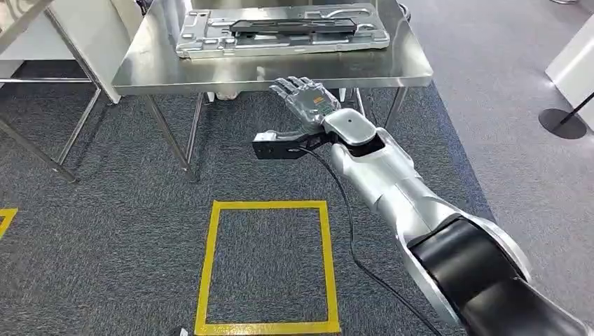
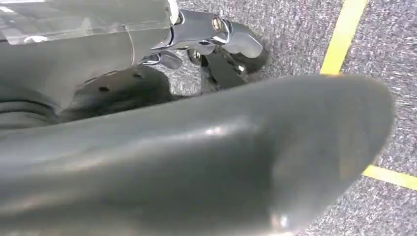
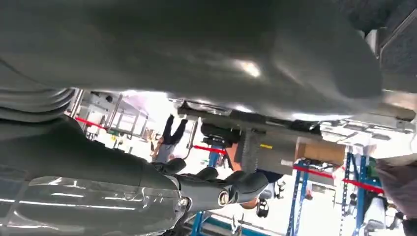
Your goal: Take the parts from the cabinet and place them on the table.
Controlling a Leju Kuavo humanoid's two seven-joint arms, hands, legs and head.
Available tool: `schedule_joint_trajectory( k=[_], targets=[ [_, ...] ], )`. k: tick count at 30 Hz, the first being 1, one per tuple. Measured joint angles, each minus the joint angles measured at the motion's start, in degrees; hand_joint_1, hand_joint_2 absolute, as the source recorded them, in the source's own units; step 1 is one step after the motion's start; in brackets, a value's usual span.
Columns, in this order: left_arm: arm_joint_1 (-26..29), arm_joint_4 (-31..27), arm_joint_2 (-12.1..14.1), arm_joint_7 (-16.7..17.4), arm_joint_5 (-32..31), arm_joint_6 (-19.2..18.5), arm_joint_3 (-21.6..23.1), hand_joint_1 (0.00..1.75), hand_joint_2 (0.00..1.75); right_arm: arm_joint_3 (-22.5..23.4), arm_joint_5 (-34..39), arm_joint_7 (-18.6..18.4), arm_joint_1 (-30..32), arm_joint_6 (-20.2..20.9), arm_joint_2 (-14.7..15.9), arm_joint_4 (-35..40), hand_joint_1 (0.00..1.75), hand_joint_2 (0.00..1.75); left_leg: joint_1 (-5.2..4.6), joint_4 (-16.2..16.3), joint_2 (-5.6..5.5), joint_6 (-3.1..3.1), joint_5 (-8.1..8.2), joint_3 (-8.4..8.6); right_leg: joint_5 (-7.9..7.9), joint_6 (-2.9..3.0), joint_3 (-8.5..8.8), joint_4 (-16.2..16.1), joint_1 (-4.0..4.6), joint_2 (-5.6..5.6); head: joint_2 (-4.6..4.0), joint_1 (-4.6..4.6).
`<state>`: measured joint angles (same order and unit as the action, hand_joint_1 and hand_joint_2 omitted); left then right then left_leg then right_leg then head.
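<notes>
Part (image 1: 280,29) lies flat on surface (image 1: 273,70), mid-top, apparently set down already. Right hand (image 1: 305,98) hovers just below surface's near edge, fingers spread, holding nothing. Left hand (image 2: 216,49) hangs over carpet; grip unclear.

Right wrist view, turned so that the scene appears inverted. The right hand (image 3: 206,189) enters from the picture's left edge: a grey ribbed cover, a thick grey thumb (image 3: 196,49) spanning the frame close to the lens, and darker fingers (image 3: 241,184) extended with nothing between them. Beyond the fingers lies the metal part (image 3: 275,123), a grey plate with raised ribs, seen edge-on beside the thumb. The background is bright and blurred: blue rack posts (image 3: 300,201), red bands (image 3: 314,172), a brown box (image 3: 322,152), and a person (image 3: 169,140) in dark trousers with legs pointing up.
</notes>
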<state>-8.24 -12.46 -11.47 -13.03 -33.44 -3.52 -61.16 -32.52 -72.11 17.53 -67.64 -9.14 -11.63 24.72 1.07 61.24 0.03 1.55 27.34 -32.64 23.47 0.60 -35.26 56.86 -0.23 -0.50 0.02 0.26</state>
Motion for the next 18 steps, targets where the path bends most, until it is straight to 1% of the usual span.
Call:
schedule_joint_trajectory(
  k=[1, 2, 3, 4, 5, 6, 7, 8, 9, 10, 11, 12, 13, 14, 15, 16, 17, 18],
  targets=[
    [-0.2, 0.0, 0.0, 0.0, 0.0, 0.0, 0.0, 0.00, 0.00, 0.0, 0.3, 0.0, 0.0, 0.0, 0.0, 0.0, 0.00, 0.00, -0.14, -3.5, -0.06, -0.31, 1.35, 2.19, -0.06, -0.33, -0.57, 0.4, 0.24, 0.03, 0.00, -0.09],
    [-0.1, 0.0, 0.0, 0.0, 0.0, 0.0, 0.0, 0.00, 0.00, 0.0, 0.7, 0.0, 0.2, 0.1, 0.1, 0.0, 0.00, 0.00, -0.45, -2.7, -0.32, -0.88, 0.34, 1.54, -0.23, -0.62, -0.62, 0.5, 0.25, 0.07, 0.00, 0.02],
    [-0.1, 0.0, 0.0, -0.1, 0.0, 0.1, 0.0, 0.00, 0.00, 0.0, 1.0, 0.1, 0.5, 0.2, 0.1, 0.0, 0.00, 0.00, -0.40, -3.4, -0.29, -1.05, 0.68, 1.40, -0.39, -0.88, -0.73, 0.8, 0.36, 0.13, -0.02, -0.04],
    [-0.1, 0.0, 0.1, -0.2, 0.0, 0.2, 0.0, 0.00, 0.00, 0.1, 1.4, 0.1, 0.7, 0.3, 0.1, -0.1, 0.00, 0.00, -0.46, -3.0, -0.30, -1.40, 0.59, 1.11, -0.69, -1.29, -0.89, 0.6, 0.33, 0.14, 0.00, -0.13],
    [-0.1, 0.0, 0.1, -0.2, 0.0, 0.2, 0.0, 0.00, 0.00, 0.2, 1.7, 0.1, 0.9, 0.3, 0.2, -0.1, 0.00, 0.00, -0.33, -3.3, -0.33, -1.87, 0.28, 0.99, -0.87, -1.63, -1.01, 0.6, 0.42, 0.13, -0.02, -0.20],
    [0.0, 0.0, 0.1, -0.2, 0.0, 0.2, 0.0, 0.00, 0.00, 0.4, 2.1, 0.0, 1.1, 0.3, 0.5, -0.2, 0.00, 0.00, -0.03, -3.6, -0.16, -2.42, -0.18, 0.96, -0.50, -1.89, -1.24, 0.9, 0.14, 0.24, -0.02, -0.20],
    [-0.1, 0.0, 0.1, -0.4, 0.0, 0.2, 0.0, 0.00, 0.00, 0.7, 2.4, 0.0, 1.3, 0.3, 0.8, -0.2, 0.00, 0.00, -0.07, -3.7, -0.14, -2.76, -0.48, 0.74, 1.24, -2.30, -1.88, 2.7, 0.01, 0.31, 0.00, -0.04],
    [-0.1, 0.0, 0.1, -0.4, 0.0, 0.2, 0.0, 0.00, 0.00, 0.9, 2.8, 0.0, 1.5, 0.2, 1.1, -0.4, 0.00, 0.00, -0.07, -3.6, -0.11, -3.06, -0.71, 0.40, 3.80, -2.65, -3.56, 6.5, -0.06, 0.34, -0.02, -0.04],
    [-0.1, 0.0, 0.1, -0.5, 0.0, 0.2, 0.0, 0.00, 1.75, 1.1, 3.0, 0.0, 1.9, 0.0, 1.5, -0.5, 0.00, 0.00, -0.11, -3.6, -0.12, -3.12, -0.93, 0.10, 6.20, -2.98, -5.55, 11.3, -0.14, 0.33, -0.02, -0.07],
    [0.0, 0.0, 0.1, -0.5, 0.0, 0.2, 0.0, 0.00, 1.75, 1.3, 3.3, 0.0, 2.6, 0.0, 1.8, -0.6, 0.00, 0.00, -0.13, -3.6, -0.11, -3.15, -1.11, -0.20, 8.03, -3.20, -7.46, 15.9, -0.19, 0.33, 0.00, -0.07],
    [0.0, 0.0, 0.1, -0.5, 0.0, 0.2, 0.0, 0.00, 1.75, 1.8, 3.9, 0.0, 3.6, -0.1, 2.5, -0.9, 0.00, 0.00, -0.13, -3.5, -0.16, -3.17, -1.29, -0.49, 8.88, -3.33, -8.65, 19.0, -0.23, 0.33, 0.00, -0.04],
    [0.0, 0.0, 0.1, -0.5, 0.0, 0.3, 0.0, 0.00, 1.75, 2.1, 4.3, 0.0, 4.5, -0.2, 2.9, -1.1, 0.00, 0.00, -0.13, -3.5, -0.25, -3.17, -1.39, -0.63, 8.25, -3.32, -8.35, 18.7, -0.30, 0.33, 0.00, -0.04],
    [0.0, 0.0, 0.1, -0.5, 0.0, 0.3, 0.0, 0.00, 1.75, 2.6, 4.8, 0.0, 5.3, -0.4, 3.5, -1.2, 0.00, 0.00, -0.16, -3.5, -0.39, -3.13, -1.46, -0.69, 6.61, -3.18, -6.68, 16.1, -0.34, 0.33, 0.00, -0.02],
    [0.0, 0.0, 0.1, -0.5, 0.0, 0.3, 0.0, 0.00, 1.75, 3.0, 5.3, 0.0, 5.9, -0.7, 3.9, -1.5, 0.00, 0.00, -0.21, -3.4, -0.43, -3.09, -1.49, -0.69, 4.22, -2.87, -3.84, 10.9, -0.32, 0.33, -0.02, -0.02],
    [0.0, 0.0, 0.1, -0.6, 0.0, 0.3, 0.0, 0.00, 1.75, 3.6, 5.8, 0.1, 6.4, -1.1, 4.4, -1.6, 0.00, 0.00, -0.35, -3.4, -0.46, -3.05, -1.51, -0.63, 1.87, -2.34, -0.61, 5.0, -0.12, 0.33, 0.00, 0.00],
    [0.0, 0.0, 0.1, -0.7, 0.0, 0.2, 0.1, 0.00, 1.75, 4.1, 6.2, 0.2, 6.7, -1.4, 4.9, -1.7, 0.00, 0.00, -0.34, -3.5, -0.41, -2.88, -1.57, -0.72, 1.67, -1.65, 1.34, 0.7, 0.11, 0.32, 0.00, -0.07],
    [-0.1, 0.0, 0.1, -0.7, 0.0, 0.2, 0.1, 0.00, 1.75, 4.6, 6.7, 0.3, 7.1, -1.6, 5.1, -1.8, 0.00, 0.00, -0.64, -3.4, -0.36, -2.45, -1.63, -1.02, 1.50, -1.44, 1.44, 0.2, 0.36, 0.26, 0.00, -0.26],
    [-0.1, 0.0, 0.2, -0.9, 0.0, 0.2, 0.1, 0.00, 0.00, 5.2, 7.3, 0.4, 7.8, -1.6, 5.4, -1.9, 0.00, 0.00, -0.47, -3.4, -0.21, -2.15, -1.73, -1.14, 1.44, -1.32, 1.23, 0.2, 0.51, 0.32, -0.02, -0.09]
  ],
)
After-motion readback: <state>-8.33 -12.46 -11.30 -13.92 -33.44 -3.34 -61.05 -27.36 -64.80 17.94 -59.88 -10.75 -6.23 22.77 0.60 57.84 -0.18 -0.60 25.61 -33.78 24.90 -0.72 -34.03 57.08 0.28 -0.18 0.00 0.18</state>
